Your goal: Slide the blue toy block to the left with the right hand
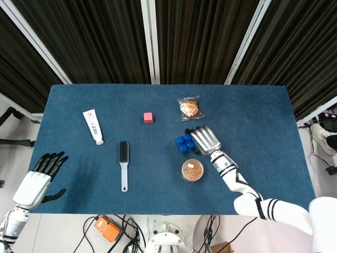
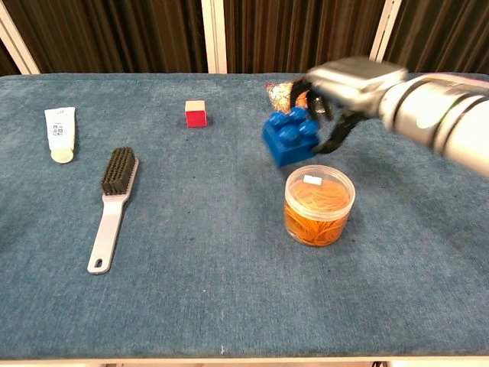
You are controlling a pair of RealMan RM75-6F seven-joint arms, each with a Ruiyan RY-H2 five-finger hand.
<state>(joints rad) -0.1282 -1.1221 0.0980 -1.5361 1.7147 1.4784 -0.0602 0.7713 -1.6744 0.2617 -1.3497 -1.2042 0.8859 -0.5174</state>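
Note:
The blue toy block [image 1: 184,144] [image 2: 290,138] is held turned at an angle a little above the blue table, just behind the jar and in front of the snack bag. My right hand [image 1: 205,139] [image 2: 348,84] is against its right side. The fingers reach over the block's far top edge and the thumb [image 2: 335,134] touches its near right face. The fingers curl over the block and hold it. My left hand [image 1: 39,176] rests open, with nothing in it, at the table's near left corner, in the head view only.
A clear jar of rubber bands [image 1: 192,170] [image 2: 319,205] stands right in front of the block. A snack bag [image 1: 190,108] [image 2: 284,93] lies behind it. Further left are a red cube [image 1: 148,117] [image 2: 196,114], a brush [image 1: 124,158] [image 2: 112,206] and a white tube [image 1: 93,126] [image 2: 59,134].

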